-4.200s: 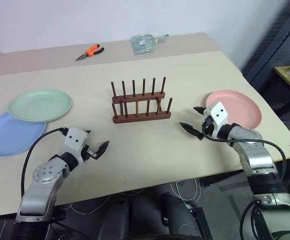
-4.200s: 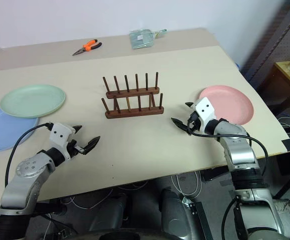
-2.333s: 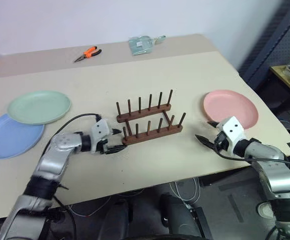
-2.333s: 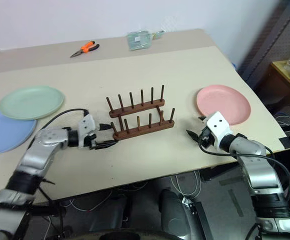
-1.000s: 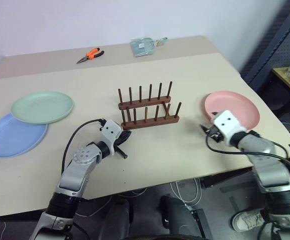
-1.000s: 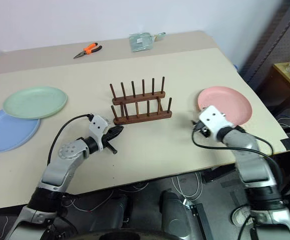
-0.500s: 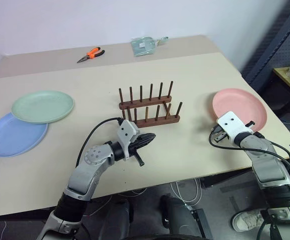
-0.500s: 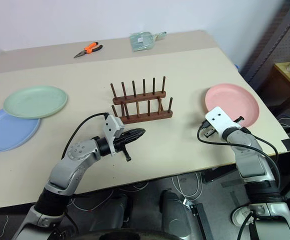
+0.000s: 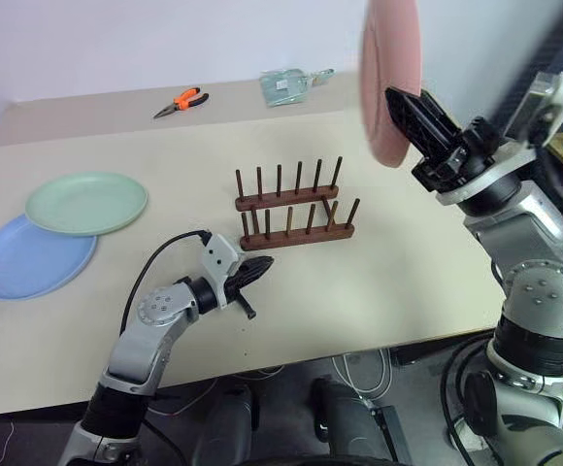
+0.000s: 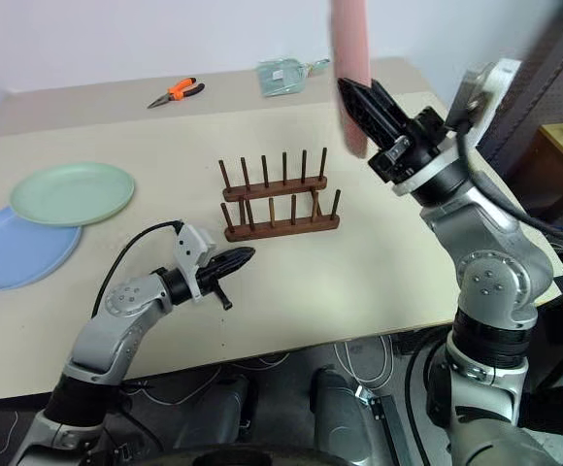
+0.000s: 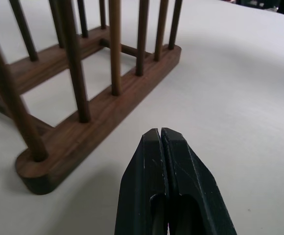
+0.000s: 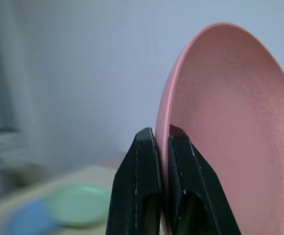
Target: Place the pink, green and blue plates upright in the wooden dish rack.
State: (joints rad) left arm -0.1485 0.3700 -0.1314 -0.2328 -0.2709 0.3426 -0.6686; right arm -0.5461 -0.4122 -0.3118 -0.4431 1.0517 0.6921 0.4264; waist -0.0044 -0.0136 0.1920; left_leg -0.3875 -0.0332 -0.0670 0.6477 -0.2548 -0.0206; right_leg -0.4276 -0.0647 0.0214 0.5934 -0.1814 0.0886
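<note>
Nearest the robot, the left hand (image 9: pixel 254 273) is closed on nothing, its fingers pressed together just off the near end of the wooden dish rack (image 9: pixel 294 208), which stands empty mid-tabletop (image 9: pixel 398 272). Above and to the right of the rack, the right hand (image 9: pixel 410 115) pinches the pink plate (image 9: pixel 390 78) by its rim, holding it up on edge in the air, well clear of the pegs. To the far left the green plate (image 9: pixel 85 202) lies flat, overlapping the blue plate (image 9: pixel 29 257). Orange pliers (image 9: pixel 180 101) and a clear bag (image 9: pixel 287 85) lie at the back. All 3 plates look light, stiff and matte, probably not fragile, but a thin rim pinch could let one swing, so a grip low on the edge, square to the slot, seems safest
</note>
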